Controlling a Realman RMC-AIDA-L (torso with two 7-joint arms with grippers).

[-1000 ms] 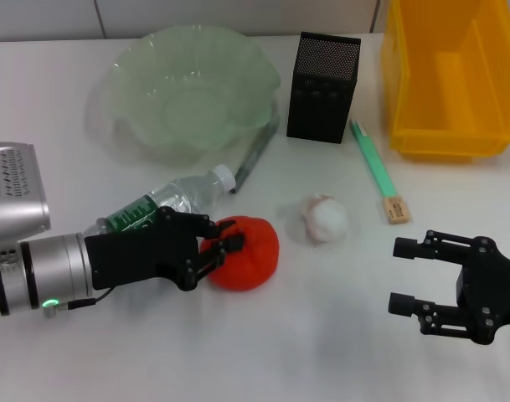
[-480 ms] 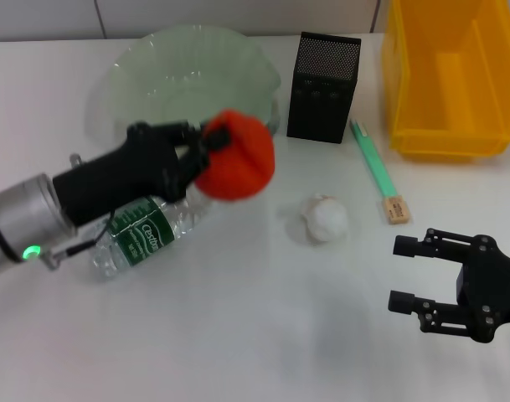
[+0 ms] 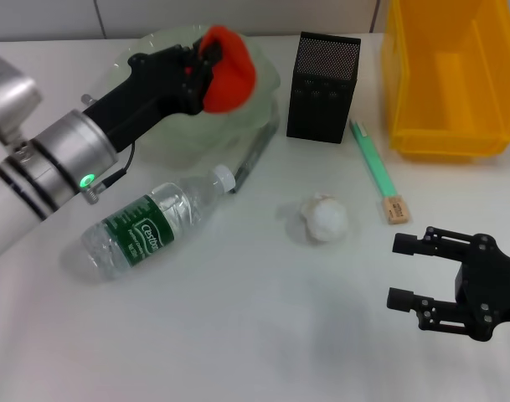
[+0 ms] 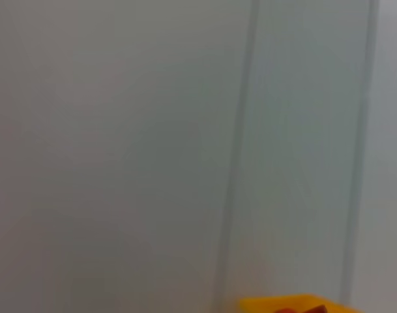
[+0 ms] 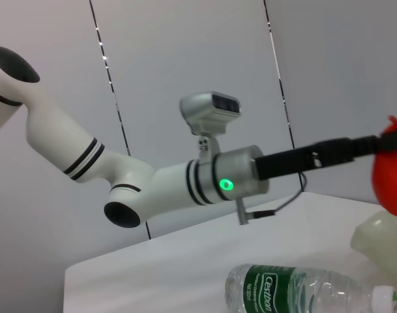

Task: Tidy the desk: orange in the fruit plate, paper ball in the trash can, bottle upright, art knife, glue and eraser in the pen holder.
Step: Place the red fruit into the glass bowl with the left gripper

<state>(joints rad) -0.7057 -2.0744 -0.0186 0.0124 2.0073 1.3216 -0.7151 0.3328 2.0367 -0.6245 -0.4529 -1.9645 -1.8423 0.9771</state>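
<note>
Head view: round red-orange orange (image 3: 229, 57), tool-gripped.

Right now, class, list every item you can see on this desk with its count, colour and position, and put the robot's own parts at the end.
orange: one, red-orange, held above the fruit plate.
fruit plate: one, pale green, far left of the desk.
bottle: one, clear with green label, lying on its side in front of the plate.
pen holder: one, black mesh, far centre.
trash can: one, yellow, far right.
paper ball: one, white, desk centre.
eraser: one, beige, right of the ball.
green stick: one, between pen holder and eraser.
grey pen-like tool: one, by the plate's rim.
left gripper: black, shut on the orange.
right gripper: black, open, near right, apart from everything.
</note>
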